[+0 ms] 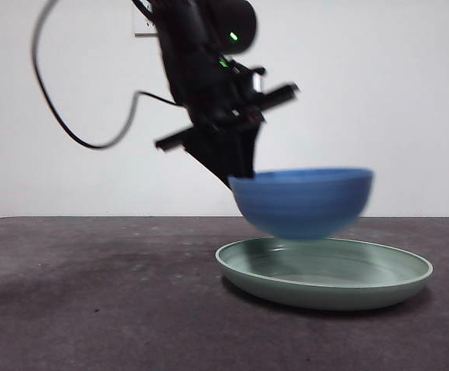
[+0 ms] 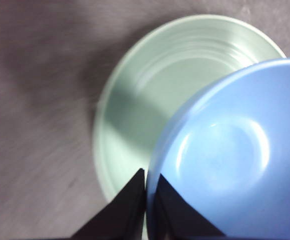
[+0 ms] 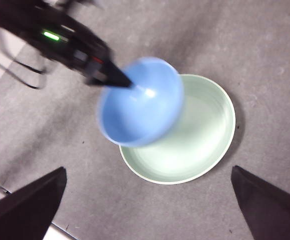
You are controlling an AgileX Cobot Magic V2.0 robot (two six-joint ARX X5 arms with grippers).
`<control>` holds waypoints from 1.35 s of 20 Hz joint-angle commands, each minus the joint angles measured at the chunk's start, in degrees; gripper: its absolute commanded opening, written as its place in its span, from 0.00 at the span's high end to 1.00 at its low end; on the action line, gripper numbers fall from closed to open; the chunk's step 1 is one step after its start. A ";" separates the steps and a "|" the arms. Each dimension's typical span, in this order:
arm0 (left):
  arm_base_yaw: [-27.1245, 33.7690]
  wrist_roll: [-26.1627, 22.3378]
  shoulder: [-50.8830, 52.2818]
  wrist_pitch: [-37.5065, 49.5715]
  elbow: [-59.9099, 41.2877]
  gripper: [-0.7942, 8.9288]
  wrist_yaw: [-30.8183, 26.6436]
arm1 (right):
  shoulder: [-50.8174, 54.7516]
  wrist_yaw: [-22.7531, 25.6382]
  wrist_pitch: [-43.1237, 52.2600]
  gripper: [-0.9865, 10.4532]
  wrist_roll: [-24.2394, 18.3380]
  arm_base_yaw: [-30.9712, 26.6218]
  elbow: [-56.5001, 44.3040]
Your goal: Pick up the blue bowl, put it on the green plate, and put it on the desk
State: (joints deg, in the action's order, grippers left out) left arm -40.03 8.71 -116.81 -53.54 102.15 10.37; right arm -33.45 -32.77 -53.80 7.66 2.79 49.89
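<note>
**Bowl held over plate**

The left gripper (image 1: 238, 176) pinched the rim of the blue bowl (image 1: 303, 202), holding it just above the green plate (image 1: 324, 272), which lay flat on the desk (image 1: 93, 294). The right gripper (image 3: 149, 205) hung high above, jaws spread wide.

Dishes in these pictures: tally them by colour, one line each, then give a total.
Blue: 1, the blue bowl, pinched at its rim by the left gripper above the plate.
Green: 1, the green plate, on the desk.
Total: 2
</note>
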 commanded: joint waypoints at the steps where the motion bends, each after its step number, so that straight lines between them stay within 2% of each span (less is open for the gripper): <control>1: -1.51 -1.44 -3.69 0.42 4.26 0.90 -0.31 | 0.37 0.09 -0.22 0.42 -0.50 0.09 1.29; 16: -1.62 -2.19 -8.35 0.42 5.16 0.90 -1.38 | 0.37 0.09 -1.31 0.42 -0.52 0.09 1.29; 19: -1.79 -2.16 -8.37 1.49 5.16 0.87 -1.38 | 0.37 0.09 -1.31 0.42 -0.55 0.09 1.29; 24: -1.46 -1.73 -8.37 2.86 5.92 0.47 -1.36 | 0.37 0.09 -1.31 0.42 -0.59 0.09 1.29; 25: -1.18 -1.84 -8.37 1.20 7.26 0.42 -1.36 | 0.37 0.11 -1.29 0.42 -0.59 0.09 1.29; 27: -0.83 -2.43 -8.35 -2.69 10.80 0.39 -1.36 | 0.35 0.28 -1.27 0.42 -0.61 0.09 1.29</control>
State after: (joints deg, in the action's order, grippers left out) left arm -40.73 6.90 -124.01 -56.42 110.91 9.10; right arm -32.82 -32.69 -55.44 7.68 2.79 49.95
